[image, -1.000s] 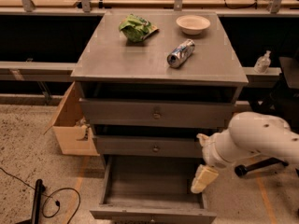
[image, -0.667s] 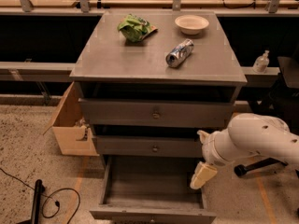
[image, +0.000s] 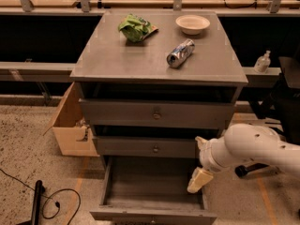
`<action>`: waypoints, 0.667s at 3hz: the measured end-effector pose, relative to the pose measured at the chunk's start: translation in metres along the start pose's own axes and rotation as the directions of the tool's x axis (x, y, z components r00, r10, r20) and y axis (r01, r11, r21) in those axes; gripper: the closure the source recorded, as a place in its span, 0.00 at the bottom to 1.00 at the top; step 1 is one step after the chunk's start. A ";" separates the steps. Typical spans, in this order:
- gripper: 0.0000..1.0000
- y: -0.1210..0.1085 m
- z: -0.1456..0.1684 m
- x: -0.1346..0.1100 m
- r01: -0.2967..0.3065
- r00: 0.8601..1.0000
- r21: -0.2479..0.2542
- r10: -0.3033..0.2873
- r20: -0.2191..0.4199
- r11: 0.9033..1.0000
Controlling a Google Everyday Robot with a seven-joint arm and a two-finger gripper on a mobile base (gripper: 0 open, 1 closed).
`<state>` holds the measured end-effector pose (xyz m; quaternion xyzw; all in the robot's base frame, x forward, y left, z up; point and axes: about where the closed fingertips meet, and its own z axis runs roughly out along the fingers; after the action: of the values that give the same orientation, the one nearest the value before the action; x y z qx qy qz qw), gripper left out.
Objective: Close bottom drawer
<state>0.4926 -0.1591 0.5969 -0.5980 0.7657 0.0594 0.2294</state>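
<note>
The bottom drawer (image: 152, 189) of the grey cabinet (image: 154, 64) is pulled far out towards me, an empty wide shallow tray with its front panel (image: 152, 216) at the lower edge of the view. The two upper drawers (image: 157, 114) with brass knobs are nearly shut. My white arm (image: 253, 150) reaches in from the right. My gripper (image: 199, 179) hangs with its cream tip pointing down over the right side wall of the bottom drawer, just below the middle drawer's right end.
On the cabinet top lie a green bag (image: 136, 28), a white bowl (image: 192, 24) and a tipped can (image: 180, 53). An open cardboard box (image: 70, 125) stands left of the cabinet. A black cable (image: 51, 205) lies on the floor at lower left. A bottle (image: 262, 62) stands at the right.
The view has not shifted, so the cabinet sits in the same place in the picture. The gripper stays at the drawer's right side and the drawer remains open.
</note>
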 end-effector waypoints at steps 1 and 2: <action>0.00 0.009 0.071 0.029 -0.021 0.999 -0.022 0.022 0.047 1.000; 0.00 0.018 0.132 0.053 -0.032 0.996 -0.048 0.036 0.080 0.998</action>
<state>0.5033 -0.1531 0.4546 -0.5870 0.7643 0.1053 0.2452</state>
